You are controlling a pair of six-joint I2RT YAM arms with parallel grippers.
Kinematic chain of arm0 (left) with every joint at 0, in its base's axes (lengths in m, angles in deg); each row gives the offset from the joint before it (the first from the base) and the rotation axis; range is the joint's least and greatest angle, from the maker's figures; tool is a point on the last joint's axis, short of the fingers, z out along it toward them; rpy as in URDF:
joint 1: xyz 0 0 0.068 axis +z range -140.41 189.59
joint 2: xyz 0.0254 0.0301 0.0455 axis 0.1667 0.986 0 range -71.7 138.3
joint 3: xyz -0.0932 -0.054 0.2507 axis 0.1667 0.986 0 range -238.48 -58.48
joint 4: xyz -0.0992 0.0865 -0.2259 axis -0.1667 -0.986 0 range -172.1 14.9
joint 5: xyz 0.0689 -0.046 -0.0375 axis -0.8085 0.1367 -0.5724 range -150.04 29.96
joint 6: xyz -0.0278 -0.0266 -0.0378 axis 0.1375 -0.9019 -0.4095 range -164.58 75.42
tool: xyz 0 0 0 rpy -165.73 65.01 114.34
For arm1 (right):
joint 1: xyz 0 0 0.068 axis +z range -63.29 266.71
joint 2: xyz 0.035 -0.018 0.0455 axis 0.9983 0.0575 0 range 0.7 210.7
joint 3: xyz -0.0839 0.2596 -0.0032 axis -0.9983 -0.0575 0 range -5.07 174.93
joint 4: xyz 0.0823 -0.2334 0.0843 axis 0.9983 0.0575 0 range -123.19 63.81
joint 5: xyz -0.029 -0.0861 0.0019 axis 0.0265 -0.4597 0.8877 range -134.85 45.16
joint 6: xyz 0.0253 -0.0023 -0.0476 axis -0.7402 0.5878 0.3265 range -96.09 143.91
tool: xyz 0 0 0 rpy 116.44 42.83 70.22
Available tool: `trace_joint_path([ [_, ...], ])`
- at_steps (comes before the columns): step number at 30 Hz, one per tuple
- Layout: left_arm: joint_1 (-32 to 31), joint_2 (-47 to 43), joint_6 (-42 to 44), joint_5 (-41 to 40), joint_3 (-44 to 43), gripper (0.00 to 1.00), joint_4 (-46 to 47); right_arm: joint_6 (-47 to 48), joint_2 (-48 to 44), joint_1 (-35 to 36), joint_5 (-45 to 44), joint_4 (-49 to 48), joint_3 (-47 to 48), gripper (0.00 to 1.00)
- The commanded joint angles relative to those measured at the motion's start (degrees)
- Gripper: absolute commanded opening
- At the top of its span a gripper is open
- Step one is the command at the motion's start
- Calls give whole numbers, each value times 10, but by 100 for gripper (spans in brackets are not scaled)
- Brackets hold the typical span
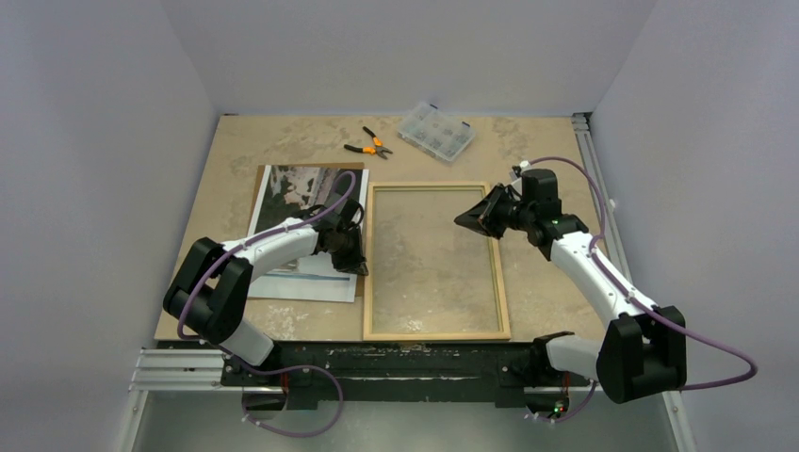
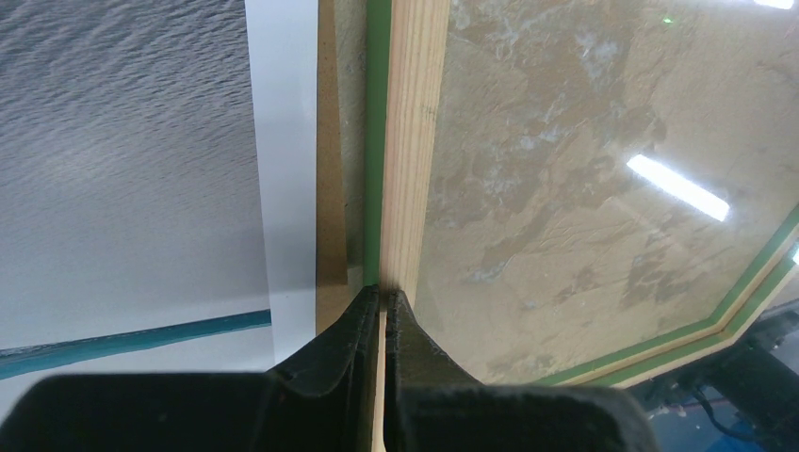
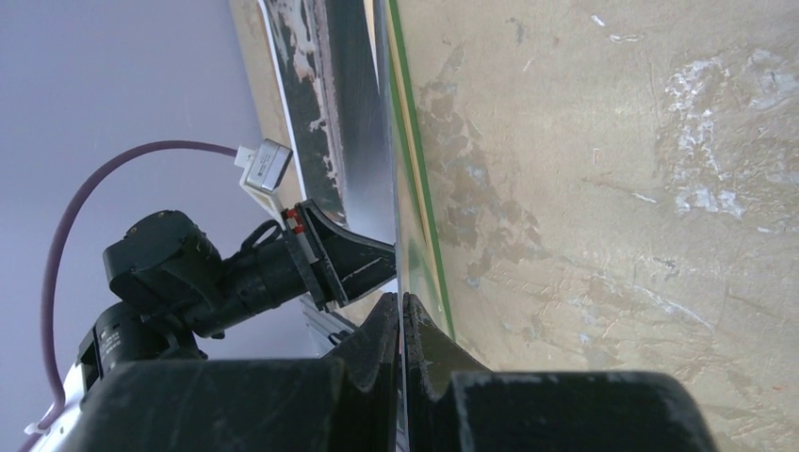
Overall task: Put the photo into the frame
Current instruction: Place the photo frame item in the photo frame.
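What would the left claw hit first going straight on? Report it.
The frame: its pale wooden rail sits at the shut tips of the left claw; they may already touch, depth unclear.

Pale wood and green on the frame (image 1: pixel 435 331), grey-and-white scene, white border on the photo (image 1: pixel 301 188), mottled beige on the desk (image 1: pixel 283 141).

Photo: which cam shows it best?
Top external: the photo lies nearly whole on the brown board left of the frame. Left wrist: only a grey patch with white border. Right wrist: an oblique sliver.
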Motion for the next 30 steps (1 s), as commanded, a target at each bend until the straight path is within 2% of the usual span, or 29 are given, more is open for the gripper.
trace_joint_path([
  [1,-5,35,29,-74,18,0,-12,8,-9,1,21,-3,-14,0],
  [21,-7,31,28,-76,19,0,-15,46,-30,-4,-3,38,-28,0],
  [30,-9,29,29,-79,19,0,-19,91,4,-11,19,50,-3,0],
])
